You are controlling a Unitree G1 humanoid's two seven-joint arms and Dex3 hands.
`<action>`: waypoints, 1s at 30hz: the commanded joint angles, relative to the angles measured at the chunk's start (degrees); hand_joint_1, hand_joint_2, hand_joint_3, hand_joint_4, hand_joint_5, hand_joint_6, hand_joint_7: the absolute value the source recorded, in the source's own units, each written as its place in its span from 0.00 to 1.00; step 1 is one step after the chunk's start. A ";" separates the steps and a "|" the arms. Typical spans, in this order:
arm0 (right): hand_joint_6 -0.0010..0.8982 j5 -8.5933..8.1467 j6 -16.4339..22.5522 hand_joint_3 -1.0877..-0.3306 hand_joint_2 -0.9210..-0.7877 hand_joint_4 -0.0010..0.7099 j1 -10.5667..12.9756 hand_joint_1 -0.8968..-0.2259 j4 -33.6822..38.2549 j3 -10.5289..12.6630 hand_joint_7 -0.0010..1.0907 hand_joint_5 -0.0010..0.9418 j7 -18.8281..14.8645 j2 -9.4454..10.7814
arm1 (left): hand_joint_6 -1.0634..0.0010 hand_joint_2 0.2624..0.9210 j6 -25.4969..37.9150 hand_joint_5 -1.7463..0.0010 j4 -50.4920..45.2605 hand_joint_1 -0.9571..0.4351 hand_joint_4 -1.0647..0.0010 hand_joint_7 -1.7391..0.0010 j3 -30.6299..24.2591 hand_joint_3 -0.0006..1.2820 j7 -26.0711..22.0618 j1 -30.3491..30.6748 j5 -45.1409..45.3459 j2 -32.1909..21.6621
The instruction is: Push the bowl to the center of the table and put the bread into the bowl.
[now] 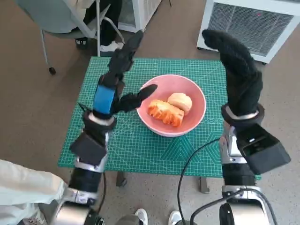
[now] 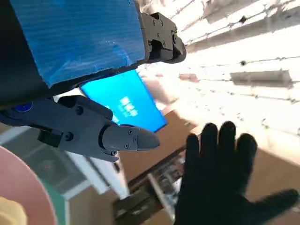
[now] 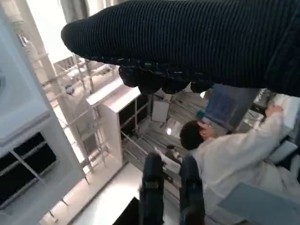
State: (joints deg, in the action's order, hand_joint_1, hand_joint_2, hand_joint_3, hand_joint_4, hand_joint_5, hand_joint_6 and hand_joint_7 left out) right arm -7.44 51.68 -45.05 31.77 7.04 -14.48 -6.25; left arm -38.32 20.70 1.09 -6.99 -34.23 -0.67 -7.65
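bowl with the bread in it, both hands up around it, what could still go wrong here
1. The left hand is raised beside the pink bowl, one finger reaching over its rim; coming down carelessly could nudge or tip the bowl.
2. The bread pieces lie loosely in the bowl, so a knock might jostle them out.
3. The right hand hangs open near the mat's far side; swinging down and inward, it could clip the bowl.

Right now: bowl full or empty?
Not empty. The pink bowl holds two bread pieces and, lying side by side inside its rim.
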 commanded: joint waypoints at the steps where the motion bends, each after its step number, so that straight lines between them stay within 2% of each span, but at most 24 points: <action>1: 0.03 0.44 -1.53 0.43 0.00 0.44 0.43 0.49 -0.53 -0.44 0.71 0.10 1.25 0.73 | 0.82 1.00 -0.65 0.98 -2.78 0.47 0.75 0.84 -0.71 0.25 -1.61 1.38 -2.96 0.46; 20: 0.04 -1.84 -2.04 0.45 0.00 0.47 -0.24 0.50 -0.82 -2.11 0.72 0.10 -1.54 0.10 | 0.83 1.00 -1.15 0.99 -5.72 0.45 0.73 0.84 -2.03 0.27 -3.38 2.27 -3.89 0.15; 30: 0.03 -2.05 -1.87 0.45 0.00 0.48 -0.17 0.51 -1.03 -2.01 0.72 0.10 -1.96 -0.32 | 0.83 1.00 -1.96 0.99 -3.99 0.44 0.73 0.84 -3.52 0.26 -4.07 1.46 -4.07 -0.96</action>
State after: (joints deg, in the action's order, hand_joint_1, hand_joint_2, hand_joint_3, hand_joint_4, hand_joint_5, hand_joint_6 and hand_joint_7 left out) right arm -8.91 50.23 -45.77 30.70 5.10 -15.72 -6.37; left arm -39.48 15.94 -1.70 -10.94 -32.29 -4.73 -8.15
